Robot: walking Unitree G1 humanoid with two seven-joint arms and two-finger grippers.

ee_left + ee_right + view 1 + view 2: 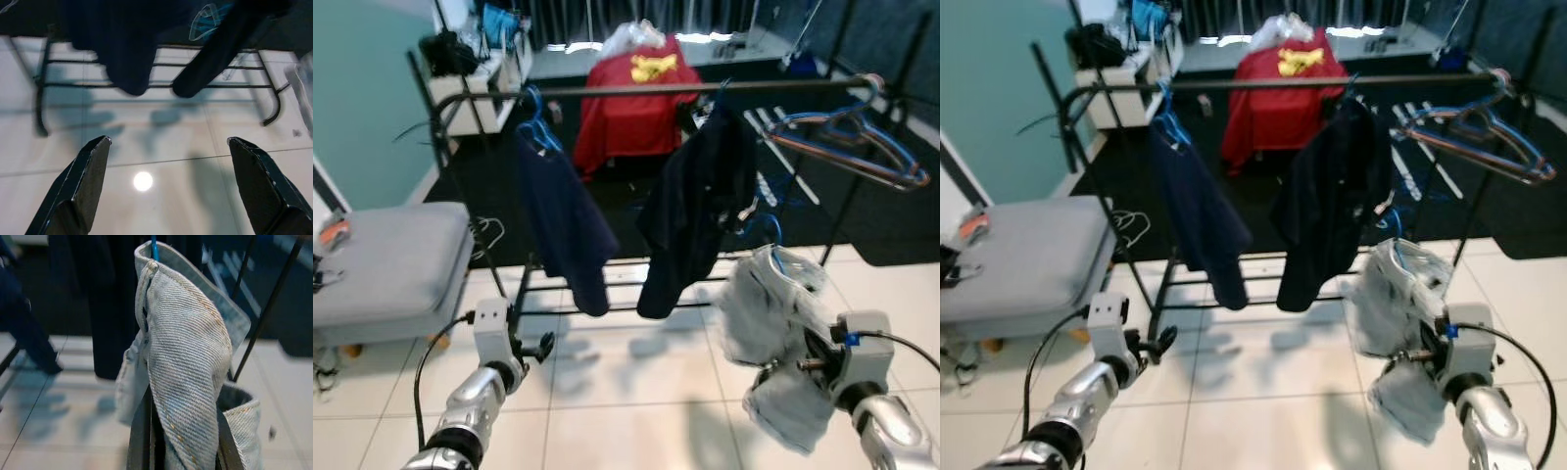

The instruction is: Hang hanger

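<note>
The right hand is clenched on a pale denim garment, its two black fingers pinching the cloth from either side low in the right wrist view. A thin blue hanger hook rises out of the garment's top, so the hanger appears to sit inside the denim; its body is hidden by the cloth and this cannot be confirmed. The bundle is held low, in front of the robot's right side, well below the rack's top rail.

The left hand is released, fingers spread wide over the tiled floor, grasping nothing.

Two dark garments already hang from the rail, and several bare hangers sit at its right end. A grey cushioned seat stands near the rack's left end.

Judged step: carrying the loaded hanger toward the rail, hanging not yet done. The next move calls for lifting the right hand until the hook stands above the rail, most likely in the gap between the second dark garment and the bare hangers, then lowering it on.
</note>
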